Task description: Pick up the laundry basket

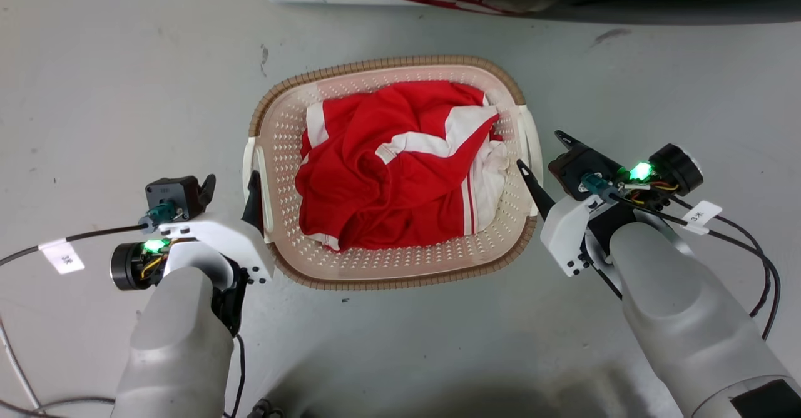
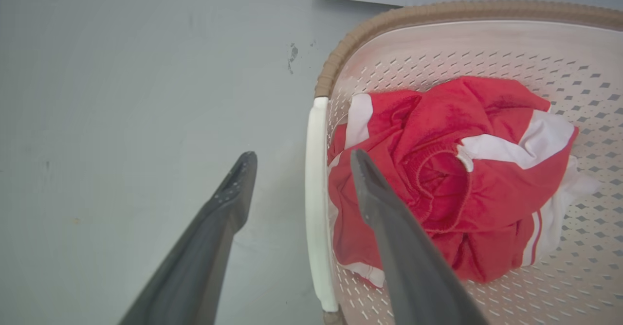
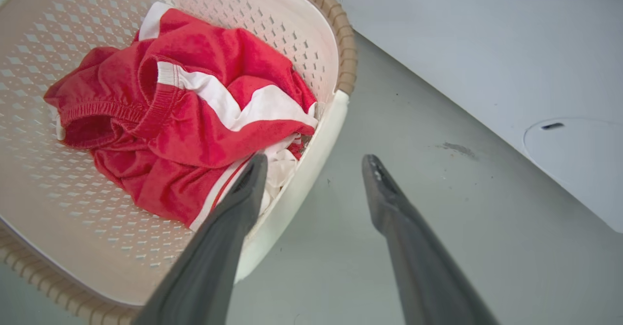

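Laundry basket [image 1: 388, 65], centre frame on the floor [image 1: 125, 92], holds red-and-white clothing [image 1: 394, 174]. Left gripper [image 2: 302, 155] and right gripper [image 3: 316, 162], fingers apart, each bracket a white handle. Seat both fully, close together, lift level.

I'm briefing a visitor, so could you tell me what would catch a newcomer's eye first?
A crumpled red-and-white garment lies in the cream laundry basket on the grey floor, central in the head view. The left gripper and right gripper flank it, both open, each with a white side handle between its fingers in its wrist view.
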Robot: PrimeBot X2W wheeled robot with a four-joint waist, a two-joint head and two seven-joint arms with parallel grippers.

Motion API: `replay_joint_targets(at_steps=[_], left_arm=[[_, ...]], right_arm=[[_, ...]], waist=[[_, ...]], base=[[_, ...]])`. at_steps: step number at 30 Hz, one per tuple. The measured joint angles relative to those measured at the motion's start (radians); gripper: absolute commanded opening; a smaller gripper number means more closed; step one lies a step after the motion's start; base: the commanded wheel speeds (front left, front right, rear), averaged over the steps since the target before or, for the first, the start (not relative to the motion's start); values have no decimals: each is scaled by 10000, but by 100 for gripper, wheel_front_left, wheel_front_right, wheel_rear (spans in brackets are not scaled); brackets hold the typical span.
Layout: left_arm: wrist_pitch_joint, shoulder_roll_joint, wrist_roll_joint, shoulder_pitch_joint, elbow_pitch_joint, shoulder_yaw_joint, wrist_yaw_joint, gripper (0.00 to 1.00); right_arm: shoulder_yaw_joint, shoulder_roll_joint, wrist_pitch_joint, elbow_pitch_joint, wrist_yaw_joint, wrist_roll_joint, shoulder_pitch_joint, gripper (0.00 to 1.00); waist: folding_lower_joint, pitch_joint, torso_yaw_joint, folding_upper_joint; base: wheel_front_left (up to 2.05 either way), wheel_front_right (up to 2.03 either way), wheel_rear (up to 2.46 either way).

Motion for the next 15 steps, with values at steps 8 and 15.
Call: replay_joint_targets(at_steps=[8,15], left_arm=[[2,-140,-182,-523,456,-382,-2,100],[0,-221,-320,-792,836,-654,-2,100]], right_arm=[[-259,-33,0,754,2,-242,-502,100],[-466,8,-2,1244,4,-431,-837,100]], waist=[[0,546,189,0],[0,874,301,0]], base=[[0,0,0],[0,0,0]])
